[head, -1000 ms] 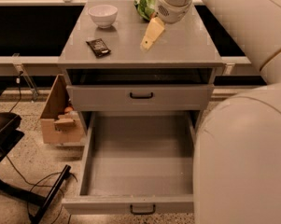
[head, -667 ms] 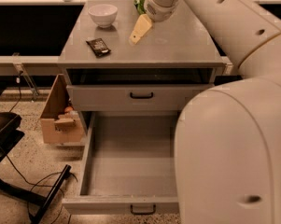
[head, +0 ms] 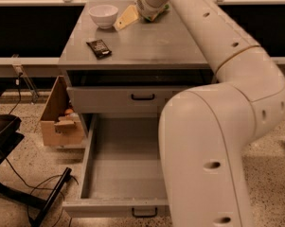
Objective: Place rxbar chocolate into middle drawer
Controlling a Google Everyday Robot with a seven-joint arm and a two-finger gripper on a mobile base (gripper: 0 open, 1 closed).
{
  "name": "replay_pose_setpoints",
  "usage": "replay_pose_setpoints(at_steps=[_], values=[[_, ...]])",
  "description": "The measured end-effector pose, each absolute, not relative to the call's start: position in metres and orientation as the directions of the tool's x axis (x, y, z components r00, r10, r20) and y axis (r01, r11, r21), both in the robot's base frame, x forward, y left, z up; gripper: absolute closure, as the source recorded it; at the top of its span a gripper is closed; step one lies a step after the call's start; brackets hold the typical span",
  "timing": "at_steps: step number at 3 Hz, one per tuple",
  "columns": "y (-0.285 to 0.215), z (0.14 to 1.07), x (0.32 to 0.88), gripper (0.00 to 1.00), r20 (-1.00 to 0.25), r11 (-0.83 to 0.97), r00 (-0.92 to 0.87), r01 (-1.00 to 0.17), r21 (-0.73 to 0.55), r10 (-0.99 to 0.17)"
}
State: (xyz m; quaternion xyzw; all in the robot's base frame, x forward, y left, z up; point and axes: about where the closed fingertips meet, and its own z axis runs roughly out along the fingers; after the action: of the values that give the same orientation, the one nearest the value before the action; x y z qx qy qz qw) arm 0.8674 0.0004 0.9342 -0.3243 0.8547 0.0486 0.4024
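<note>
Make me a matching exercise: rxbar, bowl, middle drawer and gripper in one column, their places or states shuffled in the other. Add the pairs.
1. rxbar
2. bowl
3. middle drawer
4. gripper

A. pulled open
B. over the back of the countertop, beside the bowl
C. upright at the countertop's back left
D. lying flat near the countertop's front left

Pairs: 1-D, 2-C, 3-A, 4-B

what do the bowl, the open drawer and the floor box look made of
The white bowl: likely glazed ceramic, smooth, slightly glossy. The middle drawer: probably painted metal, thin flat matte grey walls. The box: brown cardboard, folded flaps. The gripper hangs over the cabinet top beside the bowl.
</note>
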Motion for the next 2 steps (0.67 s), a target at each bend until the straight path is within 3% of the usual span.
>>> replay_pose_setpoints(at_steps=[1, 2], values=[[0.036, 0.927, 0.886, 0.00, -0.769, 0.793, -0.470, -0.604, -0.077, -0.433], [0.072, 0.907, 0.887, 0.00, -0.720, 0.809, -0.552, -0.587, -0.022, -0.420]])
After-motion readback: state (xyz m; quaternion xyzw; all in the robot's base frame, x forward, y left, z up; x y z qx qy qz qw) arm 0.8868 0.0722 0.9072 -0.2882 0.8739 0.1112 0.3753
